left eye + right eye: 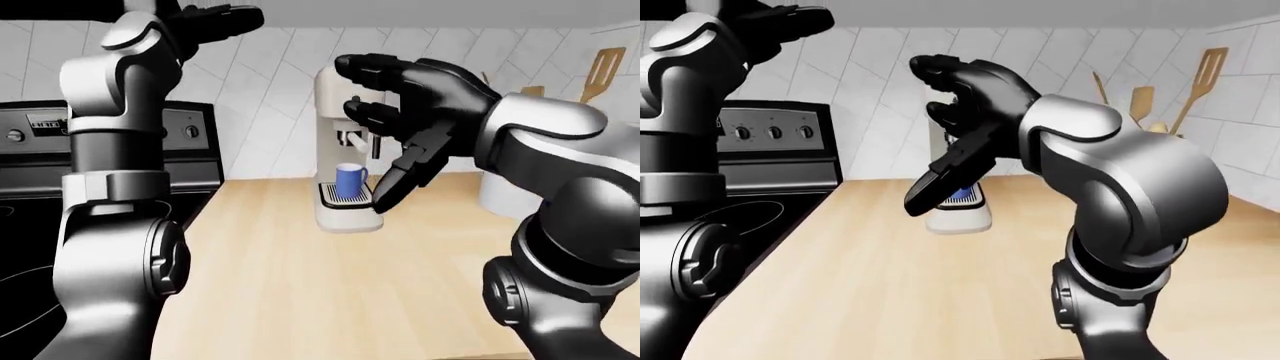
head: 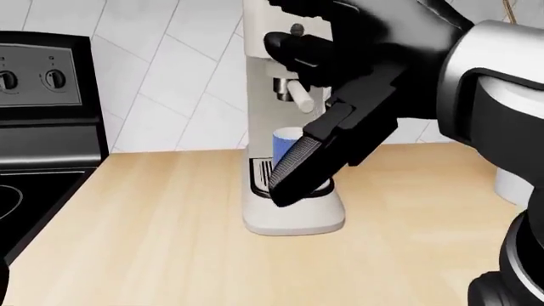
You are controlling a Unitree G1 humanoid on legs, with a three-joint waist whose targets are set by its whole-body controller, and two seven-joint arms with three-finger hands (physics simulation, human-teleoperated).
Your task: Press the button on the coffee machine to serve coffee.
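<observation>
While the blue mug (image 1: 350, 180) stands on the ribbed drip tray of the cream coffee machine (image 2: 293, 217) — its contents hidden — the glossy black right hand (image 1: 405, 124) hangs spread-fingered before the machine's upper body. High at the left-eye view's top, the left hand (image 1: 215, 19) is extended, fingers loose. Pale wooden counter (image 2: 153, 236); utensil crock (image 1: 1155, 131) with spatulas.
</observation>
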